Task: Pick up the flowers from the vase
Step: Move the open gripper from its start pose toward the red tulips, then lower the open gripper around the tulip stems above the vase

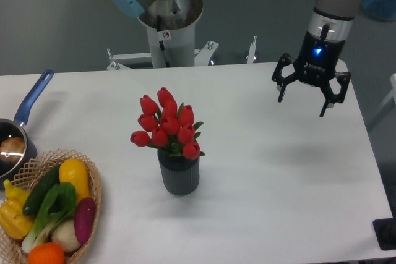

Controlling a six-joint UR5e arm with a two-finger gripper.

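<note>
While the black two-finger gripper [301, 104] hangs with fingers spread apart above the white table's [278, 177] far right, the tight bunch of red tulip buds with green leaves [167, 125] stands upright, buds upward, in the ribbed dark grey cylindrical vase [179, 175] mid-table.

Silver arm, pale-blue joint caps, black pincer [301, 103] (blue light glowing) — silver pedestal.

Nothing here is readable to me. My base column [167, 35] carries a small red-and-white sticker [165, 34], too tiny to make out.
</note>
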